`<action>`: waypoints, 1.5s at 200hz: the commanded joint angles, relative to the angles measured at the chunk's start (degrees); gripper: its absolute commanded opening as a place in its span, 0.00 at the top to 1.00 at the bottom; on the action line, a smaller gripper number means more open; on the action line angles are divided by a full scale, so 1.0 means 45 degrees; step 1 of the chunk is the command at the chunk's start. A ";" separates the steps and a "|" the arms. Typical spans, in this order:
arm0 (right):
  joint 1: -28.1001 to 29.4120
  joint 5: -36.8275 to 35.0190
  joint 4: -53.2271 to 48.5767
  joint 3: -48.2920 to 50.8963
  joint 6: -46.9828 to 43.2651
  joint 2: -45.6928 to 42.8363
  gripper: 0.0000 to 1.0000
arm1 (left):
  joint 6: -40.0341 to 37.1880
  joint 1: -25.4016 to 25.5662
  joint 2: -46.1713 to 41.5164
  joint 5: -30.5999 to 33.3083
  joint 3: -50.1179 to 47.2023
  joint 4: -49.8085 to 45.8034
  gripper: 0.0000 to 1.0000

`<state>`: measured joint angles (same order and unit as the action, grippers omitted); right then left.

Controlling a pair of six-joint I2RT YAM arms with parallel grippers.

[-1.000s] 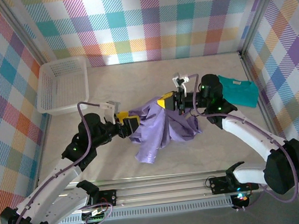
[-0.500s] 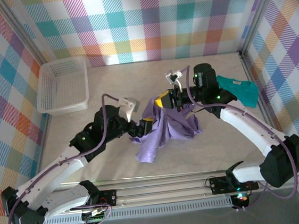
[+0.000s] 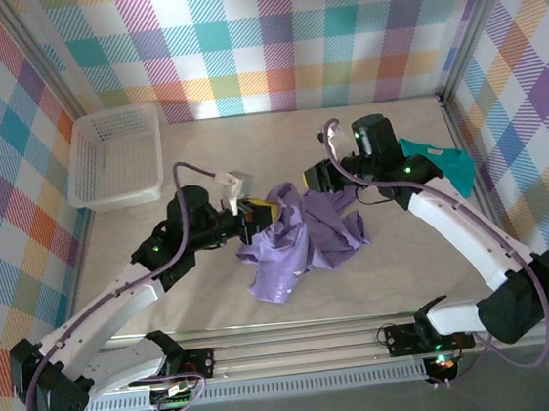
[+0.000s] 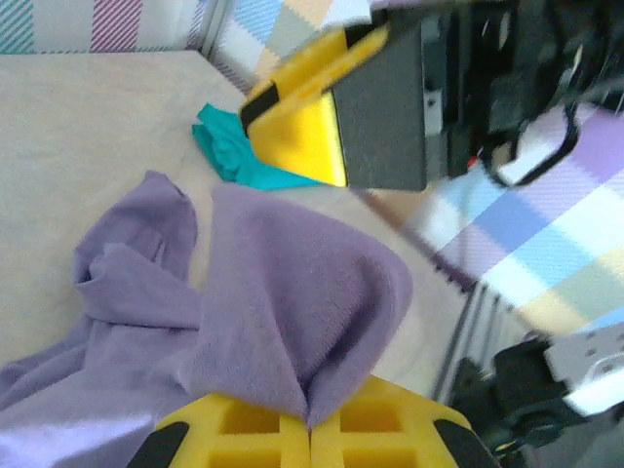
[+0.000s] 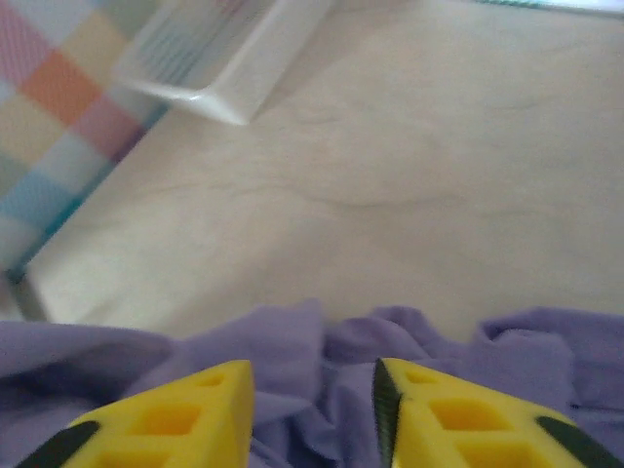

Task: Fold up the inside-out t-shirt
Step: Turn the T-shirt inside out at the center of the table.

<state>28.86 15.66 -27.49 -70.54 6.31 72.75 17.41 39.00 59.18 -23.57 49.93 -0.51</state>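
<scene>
Pale table (image 3: 249, 149) under lavender t-shirt (image 3: 308, 239), teal shirt (image 3: 449, 166), white basket (image 3: 112, 156)

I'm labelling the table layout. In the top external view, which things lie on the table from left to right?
white basket → lavender t-shirt → teal t-shirt
</scene>
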 commanded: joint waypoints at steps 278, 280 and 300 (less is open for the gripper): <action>0.0207 0.9665 0.9743 0.3567 0.2960 -0.0270 0.99 | 0.1004 -0.0621 -0.1663 -0.1807 -0.0005 -0.0363 0.51; 0.0207 0.9674 0.9736 0.3567 0.2946 -0.0284 0.99 | 0.1070 -0.0621 -0.1533 -0.1904 0.0061 -0.0342 0.52; 0.0209 0.9578 0.9417 0.3587 0.2680 -0.0401 0.98 | 0.1684 -0.0621 -0.0429 -0.2849 0.0488 0.0155 0.55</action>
<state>29.34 57.98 15.81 -52.53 20.49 71.44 22.31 35.92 51.68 -27.51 50.19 -4.23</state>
